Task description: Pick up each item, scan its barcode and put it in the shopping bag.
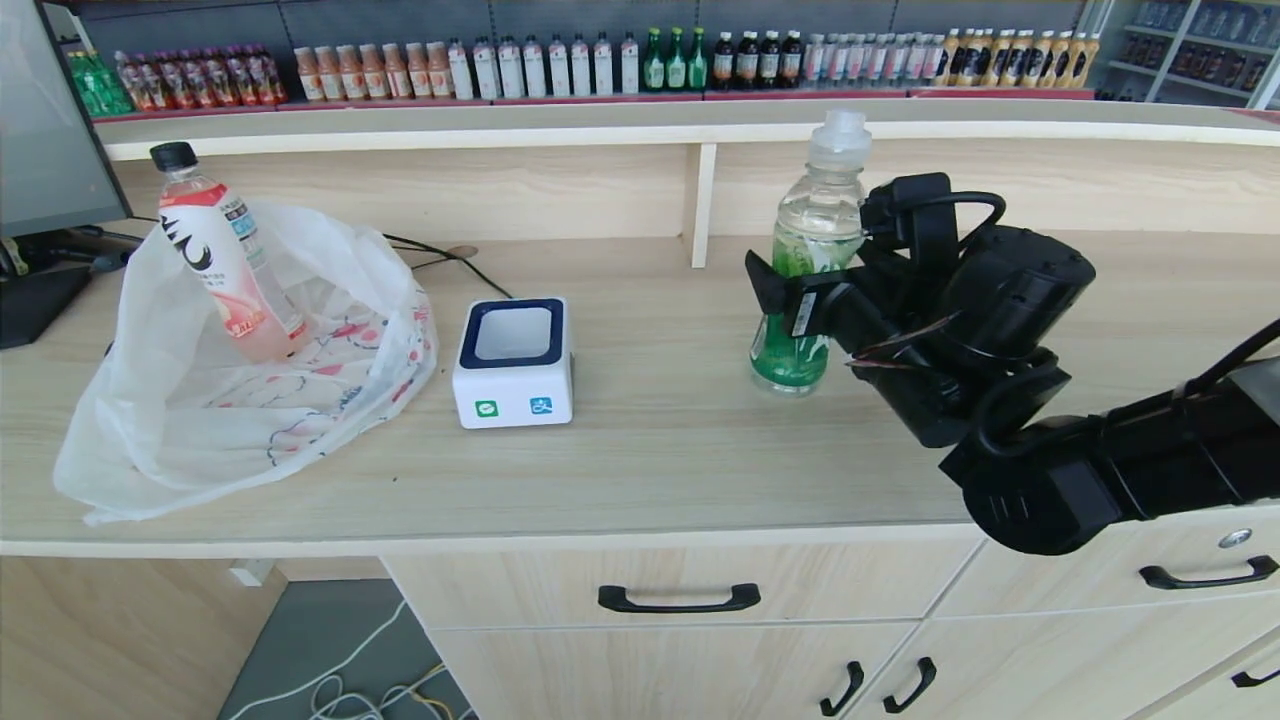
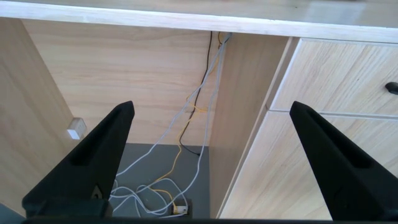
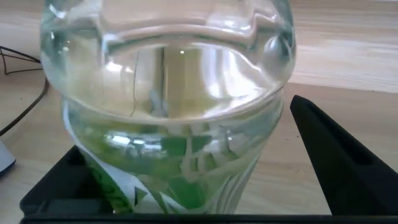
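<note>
Shopping bag [image 1: 200,420] lies at left, scanner [image 1: 513,362] mid-counter [image 1: 650,470]. Right of the scanner, the upright green bottle [image 1: 812,250] stands between the jaws of the right gripper [image 1: 800,300], spread wide and not clamped. Left gripper [image 2: 211,106], spread and empty, hangs below the counter.

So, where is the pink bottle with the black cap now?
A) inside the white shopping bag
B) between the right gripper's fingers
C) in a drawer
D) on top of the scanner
A: the pink bottle leans inside the shopping bag, on the counter left of the scanner.
</note>
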